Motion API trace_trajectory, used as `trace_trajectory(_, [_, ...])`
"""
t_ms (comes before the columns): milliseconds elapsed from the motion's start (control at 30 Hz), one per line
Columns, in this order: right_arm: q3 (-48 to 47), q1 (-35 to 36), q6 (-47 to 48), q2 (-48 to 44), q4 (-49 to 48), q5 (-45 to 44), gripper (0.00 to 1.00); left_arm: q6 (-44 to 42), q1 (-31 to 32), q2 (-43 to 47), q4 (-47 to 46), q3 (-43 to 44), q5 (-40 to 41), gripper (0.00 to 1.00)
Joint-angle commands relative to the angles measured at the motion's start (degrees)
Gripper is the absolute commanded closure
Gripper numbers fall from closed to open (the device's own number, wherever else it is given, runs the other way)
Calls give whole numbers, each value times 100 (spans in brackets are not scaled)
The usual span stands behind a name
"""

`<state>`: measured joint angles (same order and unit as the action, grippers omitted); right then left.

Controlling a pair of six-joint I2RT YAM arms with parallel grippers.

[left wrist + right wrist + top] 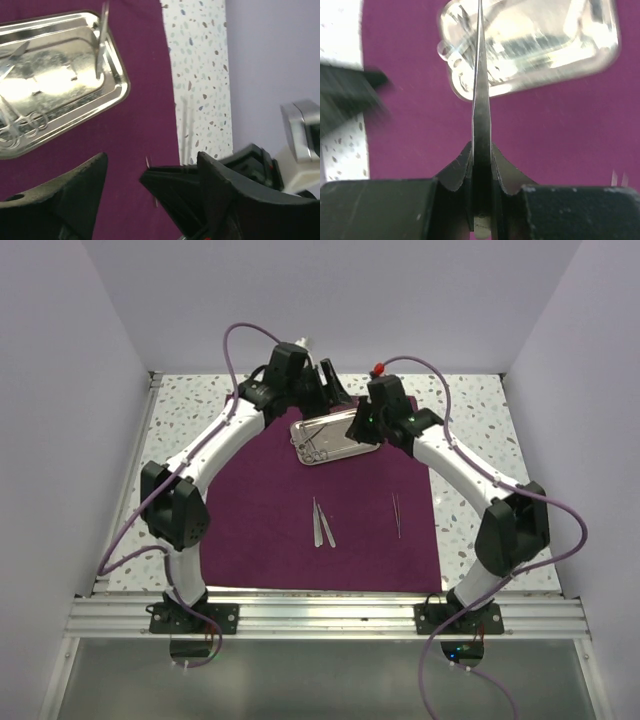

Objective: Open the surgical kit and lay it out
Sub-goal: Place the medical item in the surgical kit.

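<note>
Right gripper (481, 165) clenched on a thin steel instrument (481, 95), poised over the shiny rectangular steel tray (345, 456), far centre of the spread dark purple cloth (300, 550), left gripper (150, 167) gaping wide just beyond the tray, steel tweezers (322, 525) lying nearer

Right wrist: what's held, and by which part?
A thin steel instrument, clamped near one end by the right gripper, between its fingers; free end over the tray.

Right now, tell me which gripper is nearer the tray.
Right. The right gripper hangs over the tray holding a steel tool; the left gripper is open beside it.
</note>
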<state>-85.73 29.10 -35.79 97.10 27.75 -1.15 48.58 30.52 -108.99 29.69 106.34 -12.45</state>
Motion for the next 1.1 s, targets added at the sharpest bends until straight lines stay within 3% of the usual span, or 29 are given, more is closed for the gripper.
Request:
trace_trajectory(0, [722,-10,63,-1086,90,-333,100,-296,-475,431,334,-315,101,22])
trace_trajectory(133, [1978,-19,55,-2148,449,-212,100,-288,-1187,817,712,-789,680,16])
trace_trajectory(300, [2798,8,90,-2432,1285,-87,100,-279,-1338,897,810,-914,920,17])
trace_trajectory(467, [3579,78,2,-2547,1787,-517,100,-287,-1330,958,854,-1054,911,20])
trace_trajectory(900, [3652,96,-68,-1529,1260,-1317,100,-454,-1330,1117,845,-1248,1007,22])
trace_trajectory(933, [3591,87,-86,-1406,1286,-1387,98,-472,-1330,1108,836,-1230,999,22])
trace_trajectory(967, [3468,87,-95,-1309,1312,-1414,87,-481,-1338,1108,845,-1221,990,22])
trace_trajectory(1033, [3353,96,-121,-1097,1400,-1458,78,-507,-1338,1117,854,-1178,1007,23])
trace_trajectory(1067, [3300,87,-112,-1088,1400,-1458,69,-516,-1330,1108,854,-1177,1007,23])
